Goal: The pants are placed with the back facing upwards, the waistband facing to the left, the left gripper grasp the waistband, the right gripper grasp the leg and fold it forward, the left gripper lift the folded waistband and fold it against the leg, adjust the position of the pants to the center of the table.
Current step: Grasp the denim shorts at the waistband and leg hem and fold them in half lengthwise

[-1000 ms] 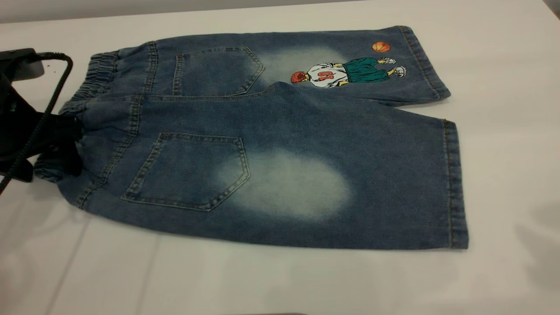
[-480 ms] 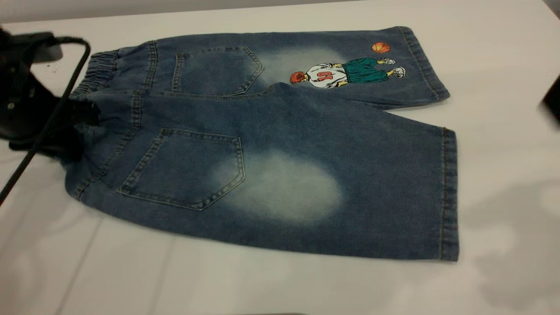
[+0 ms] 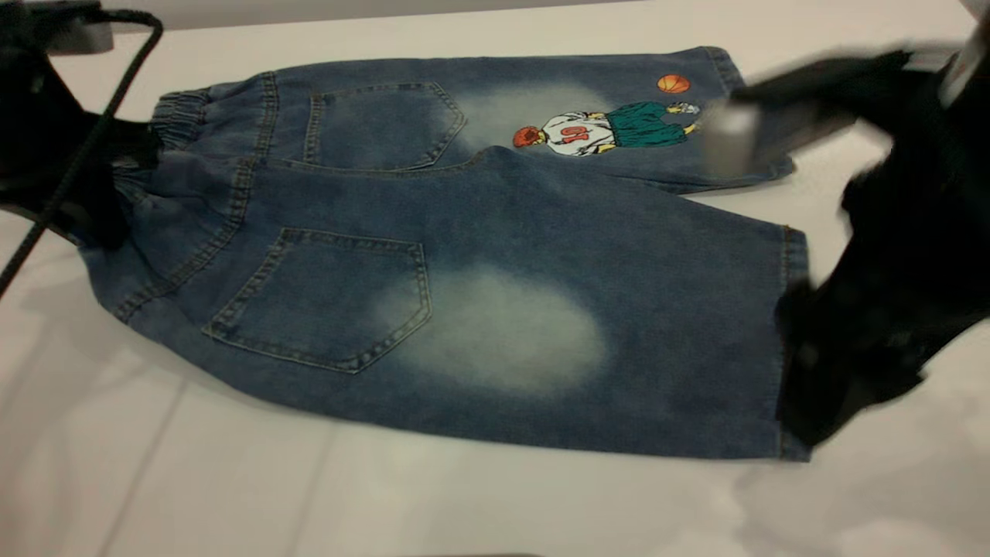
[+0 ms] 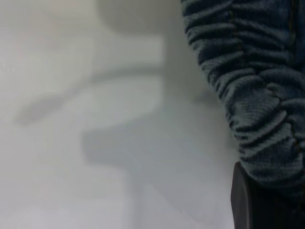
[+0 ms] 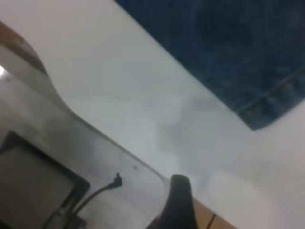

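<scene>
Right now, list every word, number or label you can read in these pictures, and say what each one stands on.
"10": red digits on the white jersey of the basketball-player print, on the far leg of the knee-length blue denim shorts; the print lies sideways in the exterior view, so this reading is uncertain.
No other text: none on the back pockets, the gathered elastic waistband, or the plain white table.

My left gripper [image 3: 116,205] sits at the left edge, its jaws clamped on cloth and lifted a little, while my right gripper [image 3: 820,387] hangs low at the right, too smeared to read its fingers.
</scene>
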Available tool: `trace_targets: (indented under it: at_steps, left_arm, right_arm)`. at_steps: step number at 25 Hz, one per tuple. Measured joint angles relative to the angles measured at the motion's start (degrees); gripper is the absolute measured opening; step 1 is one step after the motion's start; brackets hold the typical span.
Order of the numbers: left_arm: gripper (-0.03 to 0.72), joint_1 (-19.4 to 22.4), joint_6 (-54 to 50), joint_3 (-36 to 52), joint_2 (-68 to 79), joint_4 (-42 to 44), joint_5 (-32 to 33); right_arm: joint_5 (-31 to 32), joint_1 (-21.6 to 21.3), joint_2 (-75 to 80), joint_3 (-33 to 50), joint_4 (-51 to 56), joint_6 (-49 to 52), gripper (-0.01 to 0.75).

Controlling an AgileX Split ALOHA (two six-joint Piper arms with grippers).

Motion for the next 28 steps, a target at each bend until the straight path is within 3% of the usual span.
trace_targets:
  at_steps: [5, 17, 23, 28]
  left_arm:
    - [0.092, 0.00, 1.01, -3.42, 0.00, 0.00, 4.19]
    - [0.092, -0.04, 1.24, -4.45, 0.00, -0.26, 5.44]
    - [0.092, -0.04, 1.31, -4.45, 0.00, -0.26, 5.50]
    - [0.092, -0.04, 1.31, -4.45, 0.00, -0.28, 6.06]
  right_arm:
    - [-4.48, 0.46, 7.44, -0.33, -0.07, -0.05, 0.545]
    - [-12.29, 0.61, 12.63, -0.43, 0.10, -1.74, 0.545]
    - [-15.55, 3.67, 13.81, -0.43, 0.24, -2.85, 0.545]
    - [-19.10, 3.89, 14.54, -0.43, 0.24, -2.99, 0.494]
